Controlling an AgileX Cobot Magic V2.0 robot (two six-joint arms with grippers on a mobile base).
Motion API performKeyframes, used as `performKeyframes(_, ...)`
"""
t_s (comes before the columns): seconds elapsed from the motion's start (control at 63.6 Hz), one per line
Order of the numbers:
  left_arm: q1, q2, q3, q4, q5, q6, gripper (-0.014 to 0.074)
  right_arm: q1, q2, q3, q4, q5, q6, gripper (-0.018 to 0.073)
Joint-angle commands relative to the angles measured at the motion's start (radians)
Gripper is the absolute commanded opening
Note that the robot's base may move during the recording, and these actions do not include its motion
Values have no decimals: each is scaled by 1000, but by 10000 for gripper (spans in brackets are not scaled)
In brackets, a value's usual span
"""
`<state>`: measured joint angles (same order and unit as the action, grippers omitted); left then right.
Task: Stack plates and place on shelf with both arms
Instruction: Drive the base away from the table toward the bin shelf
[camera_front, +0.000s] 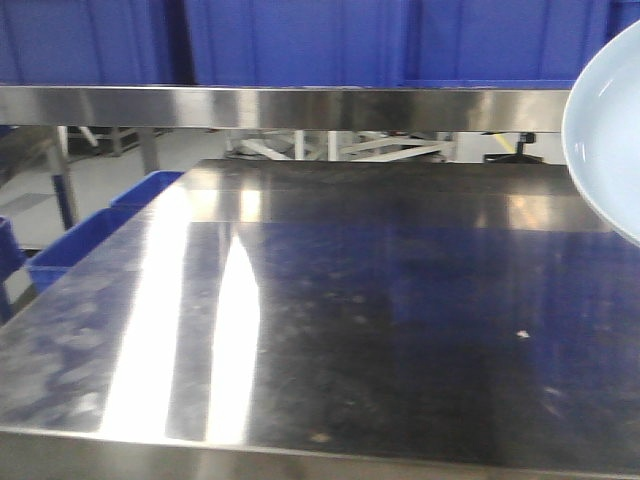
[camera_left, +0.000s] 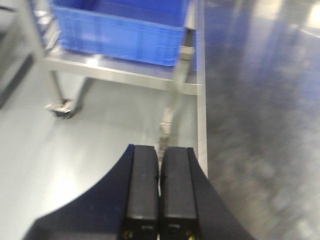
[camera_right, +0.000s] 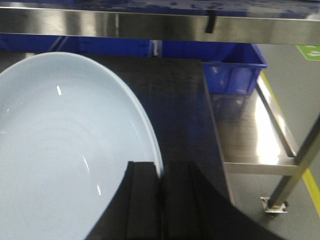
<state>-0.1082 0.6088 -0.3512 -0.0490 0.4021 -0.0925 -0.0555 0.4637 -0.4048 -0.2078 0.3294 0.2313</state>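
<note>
Only one round glossy pale bluish-white plate (camera_right: 65, 150) shows up in any view. If a second one is stacked under it, I can't tell. The right hand (camera_right: 161, 167) has it pinched by the rim, with one black pad on each side of the edge. From the front the plate (camera_front: 612, 130) sits at the far right of the frame, lifted off the stainless steel counter (camera_front: 380, 300) and tipped so its face shows. Its top is well above the front lip of the stainless steel shelf (camera_front: 300, 105).

I count four blue plastic bins (camera_front: 300, 40) side by side on that shelf, all cut off by the frame. The left hand (camera_left: 160, 155) is off the counter's left edge, with its two pads pressed together and nothing between them. One blue plastic crate (camera_left: 120, 30) sits on a cart beyond it.
</note>
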Motion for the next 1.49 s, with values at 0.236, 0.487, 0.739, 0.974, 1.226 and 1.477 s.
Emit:
performKeyframes(0.236, 1, -2, -30, -7, -63, -10, 83, -5, 2, -31, -8, -93, -2, 29)
performKeyframes(0.487, 1, -2, -30, -7, -63, -10, 83, -5, 2, -31, -8, -93, -2, 29)
performKeyframes(0.739, 1, -2, -30, -7, -63, -10, 83, -5, 2, -31, -8, -93, -2, 29)
performKeyframes(0.974, 1, -2, -30, -7, -63, -10, 83, -5, 2, -31, -8, -93, -2, 29)
performKeyframes(1.226, 1, -2, -30, -7, -63, -10, 83, -5, 2, -31, -8, -93, -2, 29)
performKeyframes(1.477, 1, -2, -30, -7, -63, -10, 83, -5, 2, -31, -8, -93, -2, 29)
